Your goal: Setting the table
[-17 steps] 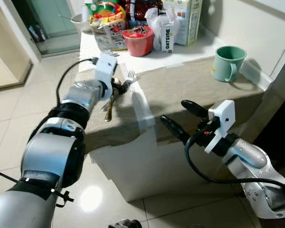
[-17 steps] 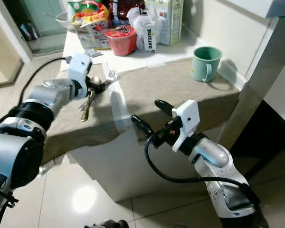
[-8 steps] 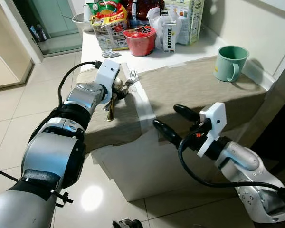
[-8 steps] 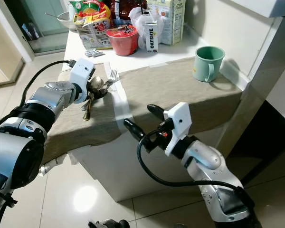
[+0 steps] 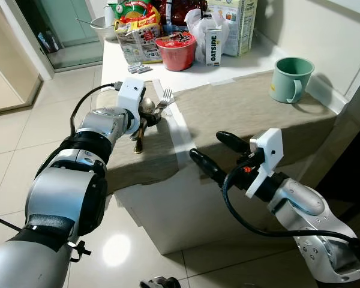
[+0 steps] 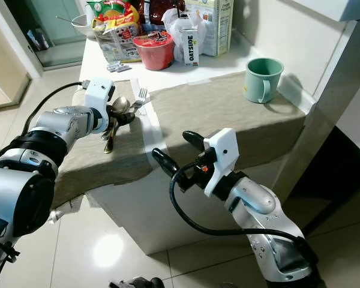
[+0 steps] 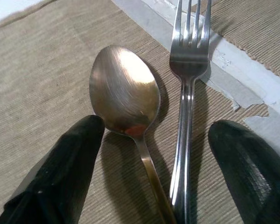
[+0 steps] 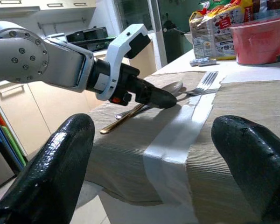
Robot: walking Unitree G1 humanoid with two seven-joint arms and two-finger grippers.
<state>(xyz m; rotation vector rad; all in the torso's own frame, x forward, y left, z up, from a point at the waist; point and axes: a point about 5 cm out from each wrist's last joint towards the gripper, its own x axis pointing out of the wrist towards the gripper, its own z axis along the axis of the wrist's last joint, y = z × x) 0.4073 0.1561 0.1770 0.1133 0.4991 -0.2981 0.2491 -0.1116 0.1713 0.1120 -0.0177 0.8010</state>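
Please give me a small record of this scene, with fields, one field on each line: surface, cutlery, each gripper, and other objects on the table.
surface: table covered with beige cloth, a pale tape strip across it
cutlery: spoon and fork lying side by side on the cloth
left gripper: open, fingers either side of the spoon and fork handles
right gripper: open, in the air at the table's front edge, holding nothing
cup: green mug on the right side of the cloth
back of table: red bowl, oat drink carton, food packets
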